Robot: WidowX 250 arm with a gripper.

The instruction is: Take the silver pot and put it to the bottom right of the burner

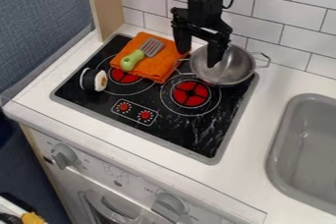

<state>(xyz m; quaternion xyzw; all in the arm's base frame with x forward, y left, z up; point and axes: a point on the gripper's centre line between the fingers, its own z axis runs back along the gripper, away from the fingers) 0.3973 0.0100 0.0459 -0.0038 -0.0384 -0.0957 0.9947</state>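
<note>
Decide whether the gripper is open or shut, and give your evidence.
The gripper is open: its two fingers stand apart, with a wide gap between them.

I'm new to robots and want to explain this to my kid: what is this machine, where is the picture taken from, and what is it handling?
There is one picture, from a fixed camera looking down at a slant. The black machine coming in from the top is a robot arm, and its gripper works like a two-fingered hand.

Below it is a black stove set in a white counter. The silver pot sits at the back right, behind the right burner. On the left, a green-handled spatula lies on an orange cloth, and a sink is at the right.

The gripper's fingers are apart, one over the pot's inside, so it doesn't appear to be gripping the pot.
</note>
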